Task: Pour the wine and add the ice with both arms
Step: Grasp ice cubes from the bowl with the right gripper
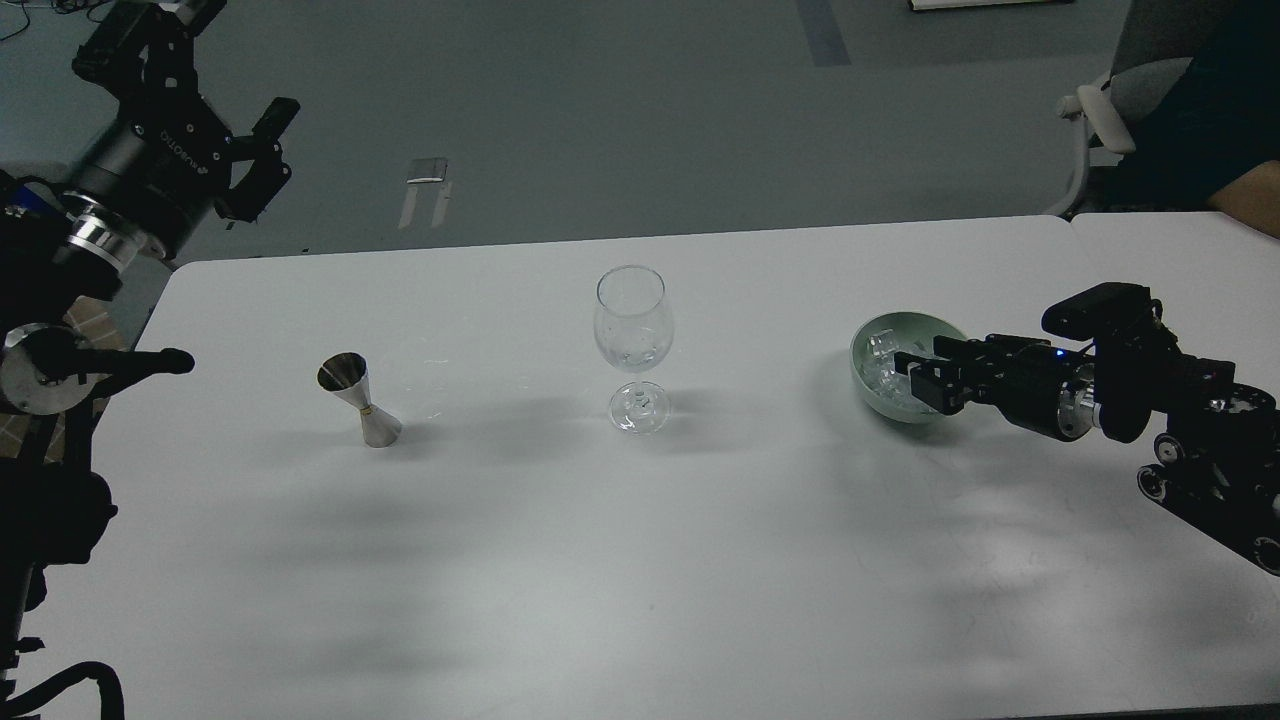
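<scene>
A clear, empty wine glass (632,340) stands upright at the middle of the white table (640,560). A steel jigger (360,400) stands to its left. A pale green bowl (872,398) at the right holds a pile of clear ice cubes (880,360). My right gripper (914,375) reaches in from the right, low over the bowl, with its open fingers down among the ice. It hides the bowl's right half. My left gripper (265,150) is raised beyond the table's far left corner, open and empty.
A second white table (1180,250) adjoins at the right. A chair (1100,110) and a person's arm (1250,190) are behind it. The left arm's lower links (90,365) hang over the table's left edge.
</scene>
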Motion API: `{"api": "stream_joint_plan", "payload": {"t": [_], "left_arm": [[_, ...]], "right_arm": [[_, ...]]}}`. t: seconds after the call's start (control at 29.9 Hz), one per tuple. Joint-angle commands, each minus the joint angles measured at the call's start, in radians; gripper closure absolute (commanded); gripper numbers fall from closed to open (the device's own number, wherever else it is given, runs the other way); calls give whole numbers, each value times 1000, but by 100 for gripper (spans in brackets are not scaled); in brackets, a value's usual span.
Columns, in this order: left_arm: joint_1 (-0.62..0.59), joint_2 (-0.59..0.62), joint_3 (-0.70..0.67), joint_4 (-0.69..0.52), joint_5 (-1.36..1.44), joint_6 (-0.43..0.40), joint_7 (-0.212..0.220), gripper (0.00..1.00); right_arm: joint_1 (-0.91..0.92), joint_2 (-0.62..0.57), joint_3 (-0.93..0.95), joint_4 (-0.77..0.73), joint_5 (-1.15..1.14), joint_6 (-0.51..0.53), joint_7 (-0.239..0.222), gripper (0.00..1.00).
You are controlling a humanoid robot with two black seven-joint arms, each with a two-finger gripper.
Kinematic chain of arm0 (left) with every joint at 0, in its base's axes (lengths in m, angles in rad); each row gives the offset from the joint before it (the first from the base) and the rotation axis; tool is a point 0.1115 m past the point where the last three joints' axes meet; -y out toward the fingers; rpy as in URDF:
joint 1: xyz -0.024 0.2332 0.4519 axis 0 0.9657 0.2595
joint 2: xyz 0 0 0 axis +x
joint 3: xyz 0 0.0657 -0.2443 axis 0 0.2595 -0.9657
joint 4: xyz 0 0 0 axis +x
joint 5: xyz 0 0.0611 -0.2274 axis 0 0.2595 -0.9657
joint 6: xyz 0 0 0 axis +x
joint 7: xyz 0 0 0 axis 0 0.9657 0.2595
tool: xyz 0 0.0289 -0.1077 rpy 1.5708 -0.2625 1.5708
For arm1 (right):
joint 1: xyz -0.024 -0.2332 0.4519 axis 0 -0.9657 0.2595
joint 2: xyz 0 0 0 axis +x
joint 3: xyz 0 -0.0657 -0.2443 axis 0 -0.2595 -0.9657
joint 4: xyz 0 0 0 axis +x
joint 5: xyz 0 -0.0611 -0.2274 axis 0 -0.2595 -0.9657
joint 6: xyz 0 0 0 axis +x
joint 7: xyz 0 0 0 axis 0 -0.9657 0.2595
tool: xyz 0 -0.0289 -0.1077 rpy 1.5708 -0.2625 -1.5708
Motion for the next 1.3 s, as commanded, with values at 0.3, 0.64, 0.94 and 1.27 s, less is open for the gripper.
{"api": "stream_joint_plan", "payload": {"t": [0.3,0.64,0.94,1.27], "left_arm": [[0,0,-2,0,0,0,0,3],[0,0,-2,0,0,0,0,3],[1,0,-2,0,0,0,0,3],[0,1,-2,0,0,2,-1,3]], "right_arm": [[1,41,-11,-45,2,4,-2,44],[1,46,-12,-50,2,5,-4,55],[-2,37,-14,-47,2,7,-5,83],[8,-20,-6,-1,5,5,-8,90]]}}
